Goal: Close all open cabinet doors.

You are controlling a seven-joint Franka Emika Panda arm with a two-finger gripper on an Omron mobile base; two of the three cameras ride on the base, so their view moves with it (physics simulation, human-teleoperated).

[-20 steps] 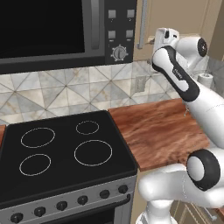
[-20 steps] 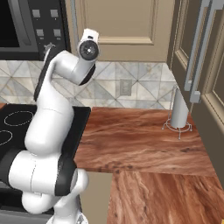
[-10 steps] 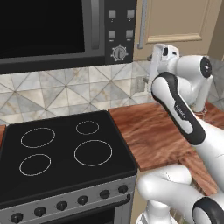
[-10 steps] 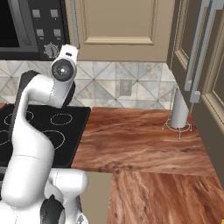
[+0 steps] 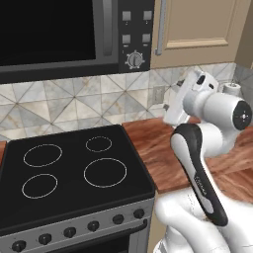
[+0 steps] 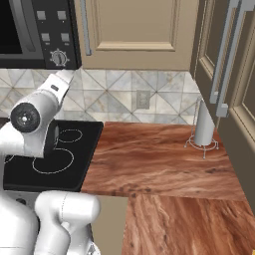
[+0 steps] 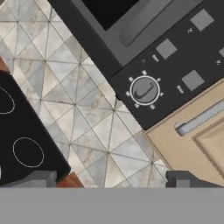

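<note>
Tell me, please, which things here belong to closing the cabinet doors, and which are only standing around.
Belong to the job:
upper cabinet door
tall cabinet doors
gripper

Only standing around:
microwave
stovetop
paper towel holder
wall outlet

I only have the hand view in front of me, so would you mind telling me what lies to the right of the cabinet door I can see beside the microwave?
Observer: In the right base view, tall cabinet doors stand at the right, past the upper cabinet door, with long silver handles.
Operator: Thank you. Is anything standing on the counter below them?
Observer: Yes, a grey cylinder-shaped holder on a wire base stands on the wooden counter near those doors.
Operator: And is there anything on the wall there?
Observer: A wall outlet sits in the tiled backsplash, under the upper door.
</note>
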